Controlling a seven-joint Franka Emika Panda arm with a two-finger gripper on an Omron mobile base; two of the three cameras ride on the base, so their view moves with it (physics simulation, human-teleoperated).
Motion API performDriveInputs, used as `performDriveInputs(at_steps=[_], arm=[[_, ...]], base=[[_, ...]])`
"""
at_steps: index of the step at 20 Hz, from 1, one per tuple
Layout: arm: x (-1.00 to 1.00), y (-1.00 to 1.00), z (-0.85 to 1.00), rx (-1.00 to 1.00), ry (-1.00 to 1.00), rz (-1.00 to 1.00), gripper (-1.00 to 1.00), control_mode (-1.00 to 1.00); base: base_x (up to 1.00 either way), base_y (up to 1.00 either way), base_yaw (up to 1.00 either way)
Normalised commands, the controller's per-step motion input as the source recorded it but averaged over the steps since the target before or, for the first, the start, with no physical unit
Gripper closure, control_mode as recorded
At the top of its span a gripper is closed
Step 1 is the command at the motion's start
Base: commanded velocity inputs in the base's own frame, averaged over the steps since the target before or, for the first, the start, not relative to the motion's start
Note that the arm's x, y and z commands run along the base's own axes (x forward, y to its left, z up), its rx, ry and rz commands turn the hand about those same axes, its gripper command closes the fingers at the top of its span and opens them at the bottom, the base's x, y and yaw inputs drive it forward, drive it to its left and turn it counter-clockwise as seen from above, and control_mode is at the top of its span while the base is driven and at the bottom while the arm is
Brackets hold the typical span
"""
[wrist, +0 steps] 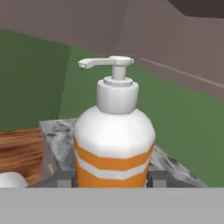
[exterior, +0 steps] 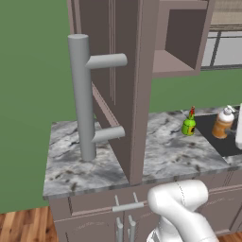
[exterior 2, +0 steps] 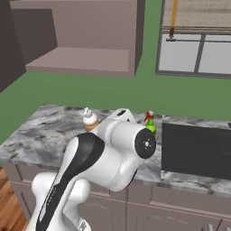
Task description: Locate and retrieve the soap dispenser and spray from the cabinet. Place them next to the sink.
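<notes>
Soap dispenser (wrist: 114,140) upright between the jaws; fingertips (wrist: 65,178) flank its base.

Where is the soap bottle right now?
The soap bottle sits upright between the end effector's fingers, above the marble counter, right of the green spray bottle.

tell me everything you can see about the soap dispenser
The soap dispenser is a rounded, glossy, plastic-looking bottle, white at the shoulder with orange and white bands below, topped by a white collar and a pump head whose spout points sideways. It stands upright between the two fingers of the pincer, which flank its lower body. From the base views it sits at the edge of the marble countertop beside the dark sink.
</notes>
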Motion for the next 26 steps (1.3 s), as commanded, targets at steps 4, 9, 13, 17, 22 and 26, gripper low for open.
performDriveInputs(at_steps=[4, 9, 13, 17, 22, 26], arm=[[0.42, -0.45, -0.45, -0.01, 0.14, 0.21, 1.0, -1.0], [0.45, -0.34, -0.43, 0.0, 0.15, 0.15, 1.0, -1.0], [0.48, -0.34, -0.51, 0.0, 0.02, 0.14, 1.0, -1.0], [0.44, -0.34, -0.44, 0.02, 0.01, 0.15, 1.0, -1.0], [0.35, -0.3, -0.33, 0.02, 0.0, 0.13, 1.0, -1.0], [0.39, -0.22, -0.24, 0.0, 0.0, 0.13, 1.0, -1.0]], base=[[0.0, 0.0, 0.0], [0.0, 0.0, 0.0], [0.0, 0.0, 0.0], [0.0, 0.0, 0.0], [0.0, 0.0, 0.0], [0.0, 0.0, 0.0]])
